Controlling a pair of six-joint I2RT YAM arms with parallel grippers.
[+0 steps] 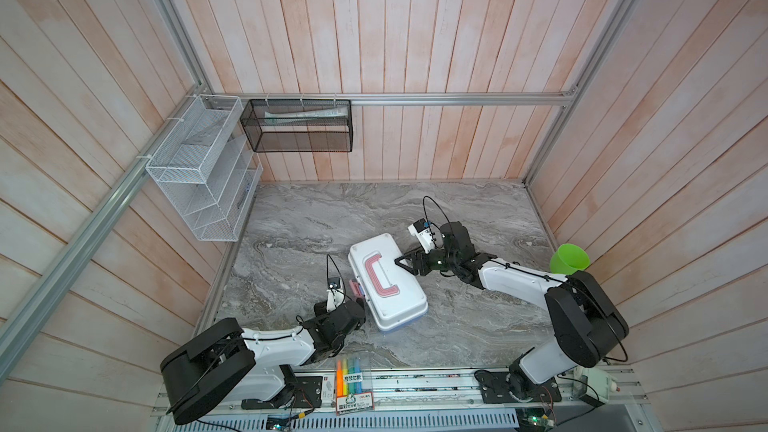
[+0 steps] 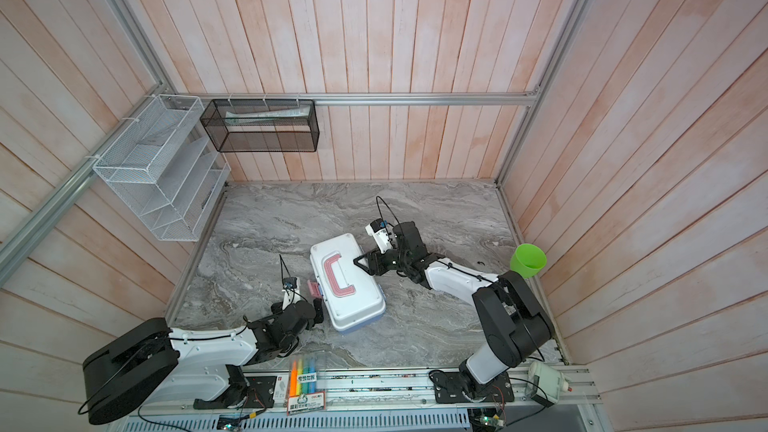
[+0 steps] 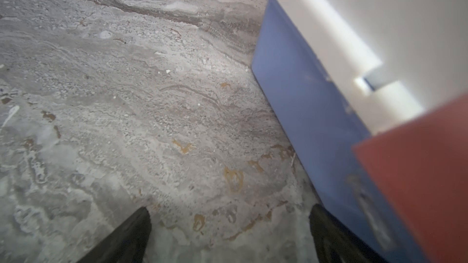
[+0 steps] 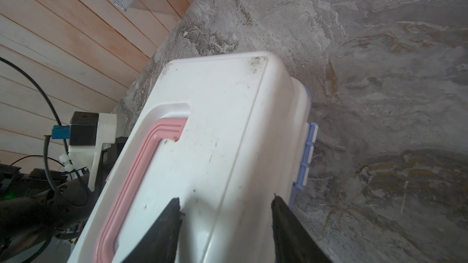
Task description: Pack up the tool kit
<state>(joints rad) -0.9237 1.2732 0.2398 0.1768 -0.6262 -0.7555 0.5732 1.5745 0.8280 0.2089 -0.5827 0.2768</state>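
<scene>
The rounded plastic tool kit case (image 1: pixel 388 284), white lid over blue base, lies mid-way across the grey marble-patterned surface (image 1: pixel 457 218), with the lid down and the pink C-shaped handle (image 1: pixel 380 277) folded flat. No loose tools are seen, so the closing step is judged to be in hand. The pink latch flap (image 1: pixel 354 288) stands out from the front wall and appears unfastened. The left gripper (image 3: pixel 228 234) is held low just beside it, fingers spread wide and empty. The right gripper (image 4: pixel 225 202) is set over the lid's hinge edge, fingers partly apart and clasping nothing; contact cannot be told. Next, the latch is to be pressed flat while the lid is held down. A clear pack of coloured highlighter pens (image 1: pixel 353 380) and a green plastic cup (image 1: pixel 569 258) lie well apart, and nothing obstructs.
</scene>
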